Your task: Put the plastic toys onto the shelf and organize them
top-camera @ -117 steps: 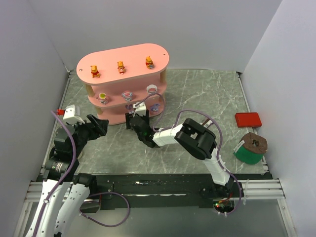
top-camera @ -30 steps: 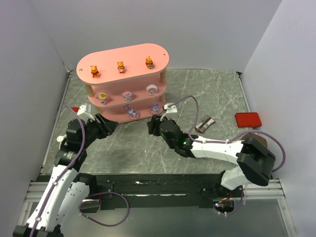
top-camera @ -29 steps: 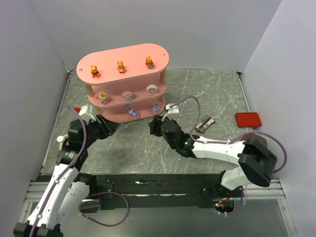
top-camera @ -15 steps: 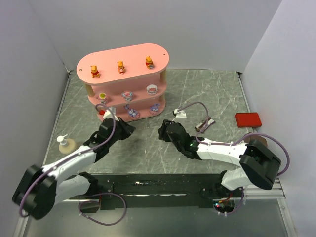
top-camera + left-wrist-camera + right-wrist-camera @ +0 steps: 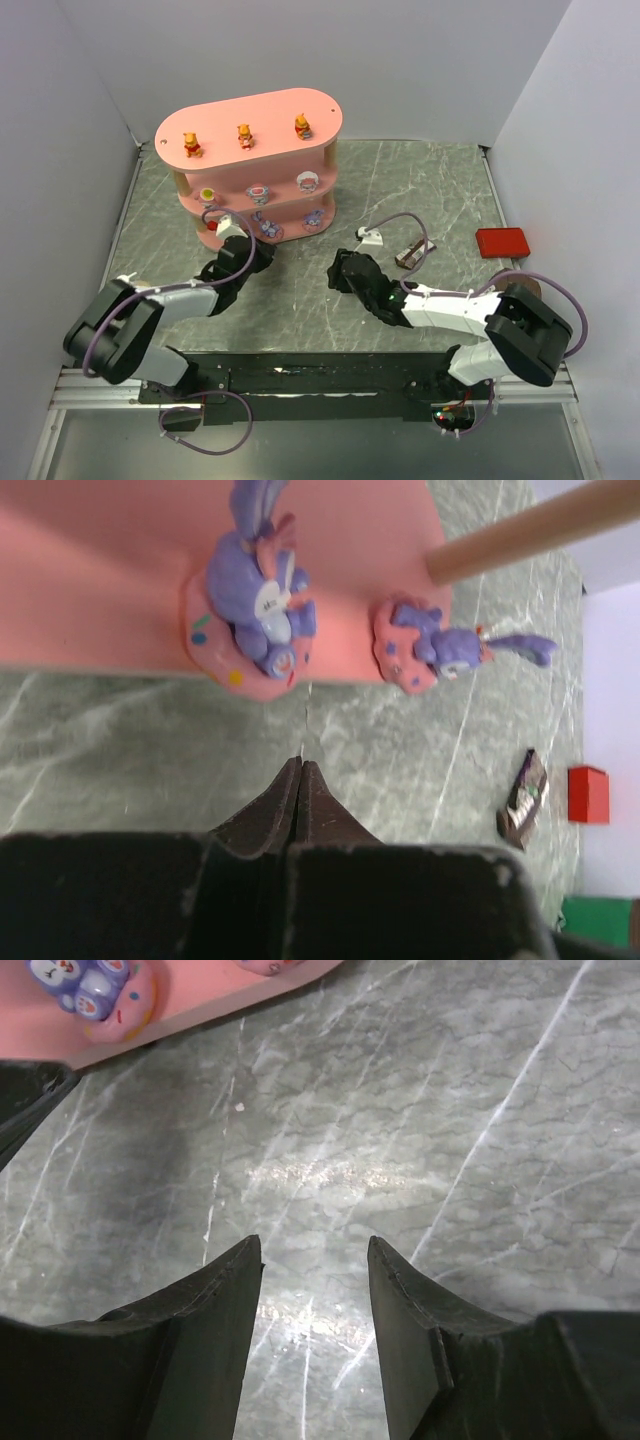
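Your left gripper has its fingers pressed together on nothing, just near of the bottom tier of the pink three-tier shelf. Two purple plastic figurines stand there at the front edge. Your right gripper hovers with its fingers apart and empty over the grey marble table, near and right of the shelf.

Three orange bear figurines line the top tier and two pink-white round figurines and a yellow-green one the middle. You can't confirm a third purple one, since the left wrist hides that end. No toy shows on the table, so the job looks all but done.
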Tool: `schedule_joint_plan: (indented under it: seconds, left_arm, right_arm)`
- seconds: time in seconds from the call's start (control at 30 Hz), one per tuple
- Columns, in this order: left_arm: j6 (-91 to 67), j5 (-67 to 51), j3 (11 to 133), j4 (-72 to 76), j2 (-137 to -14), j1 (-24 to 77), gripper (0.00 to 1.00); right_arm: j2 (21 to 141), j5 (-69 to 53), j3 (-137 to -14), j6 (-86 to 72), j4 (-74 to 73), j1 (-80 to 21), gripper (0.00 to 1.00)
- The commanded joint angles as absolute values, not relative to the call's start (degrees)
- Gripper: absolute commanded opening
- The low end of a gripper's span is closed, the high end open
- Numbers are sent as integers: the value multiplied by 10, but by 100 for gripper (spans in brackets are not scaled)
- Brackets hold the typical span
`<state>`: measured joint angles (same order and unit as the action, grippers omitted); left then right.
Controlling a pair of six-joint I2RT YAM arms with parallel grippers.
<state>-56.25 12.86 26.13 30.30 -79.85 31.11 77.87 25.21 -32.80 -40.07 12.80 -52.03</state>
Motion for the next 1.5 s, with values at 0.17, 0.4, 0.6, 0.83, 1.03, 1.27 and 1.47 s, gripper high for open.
schedule_joint_plan:
  seconds: [0.17,0.4,0.6,0.83,1.03,1.27,1.47]
  left_arm:
    - [-556,170,279,489,-879,312,1]
    - [-559,186,279,532,-917,309,1]
    - [-548,198,274,553,-933,307,1]
    - [-555,234,249,567,-931,306,1]
    - [-555,245,230,601,-940,307,1]
    - [-555,250,207,634,-932,313,1]
    - [-587,254,195,649,-930,338,1]
  right_arm:
    - [734,266,-306,-415,135,-515,53]
    - [723,274,-297,-417,132,-516,53]
    - [725,276,-296,-417,128,-516,53]
    - [729,278,-297,-419,127,-515,53]
    - [737,277,-299,-420,127,-516,52]
    - [737,276,-299,-417,129,-516,52]
    - [746,268,-301,-412,144,-516,51]
